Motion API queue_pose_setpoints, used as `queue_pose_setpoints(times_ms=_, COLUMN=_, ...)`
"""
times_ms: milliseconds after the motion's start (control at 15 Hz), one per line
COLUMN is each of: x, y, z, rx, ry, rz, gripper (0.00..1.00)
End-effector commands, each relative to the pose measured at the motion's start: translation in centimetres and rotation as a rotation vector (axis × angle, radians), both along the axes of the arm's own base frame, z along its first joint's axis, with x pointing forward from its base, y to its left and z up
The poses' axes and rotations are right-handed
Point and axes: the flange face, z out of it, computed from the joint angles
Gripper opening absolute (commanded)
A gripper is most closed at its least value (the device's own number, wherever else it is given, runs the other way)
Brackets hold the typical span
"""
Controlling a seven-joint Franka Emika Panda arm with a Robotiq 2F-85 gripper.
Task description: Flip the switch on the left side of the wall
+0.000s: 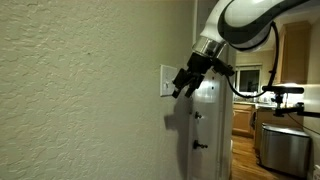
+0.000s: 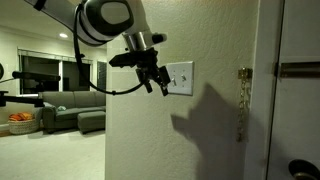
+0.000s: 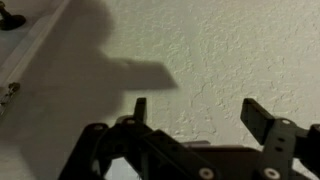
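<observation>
Gripper (image 3: 195,105) was seen spread open, nothing held | wall (image 1: 80,90) was noted leftward | switch (image 1: 167,80) was found near the wall's outer corner, just beside the gripper | judged light, stiff-sprung: to be pushed with one finger (image 3: 262,118), not grasped.

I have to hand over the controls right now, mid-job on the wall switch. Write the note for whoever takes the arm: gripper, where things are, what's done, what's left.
Gripper: open, nothing held; its fingers stand apart in the wrist view.
Switch: white plate on the textured wall, near the wall's corner. In both exterior views the gripper is right beside the plate; whether it touches cannot be told. The wrist view shows wall, a shadow and part of the door, not the switch.
Done: the approach; the gripper is at the plate.
Left: line up on the switch and flip it. Its toggles are too small to read here.
</observation>
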Motion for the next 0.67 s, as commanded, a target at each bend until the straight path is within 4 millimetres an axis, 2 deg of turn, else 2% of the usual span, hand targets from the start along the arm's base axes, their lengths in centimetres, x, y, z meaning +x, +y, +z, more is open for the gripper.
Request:
queue_pose_setpoints(times_ms=0, x=0.2, y=-0.1, z=2.0, rx=-0.001, ry=-0.083, rz=-0.031, gripper=0.7)
queue_pose_setpoints(times_ms=267, x=1.1, y=-0.1, z=3.6, rx=-0.006, ry=-0.149, rz=-0.027, gripper=0.55)
queue_pose_setpoints(times_ms=333, x=1.3, y=-0.1, z=4.0, rx=-0.011, ry=-0.164, rz=-0.024, gripper=0.55)
queue_pose_setpoints(times_ms=600, x=2.1, y=-0.1, z=5.0, rx=-0.03, ry=-0.194, rz=-0.012, gripper=0.76)
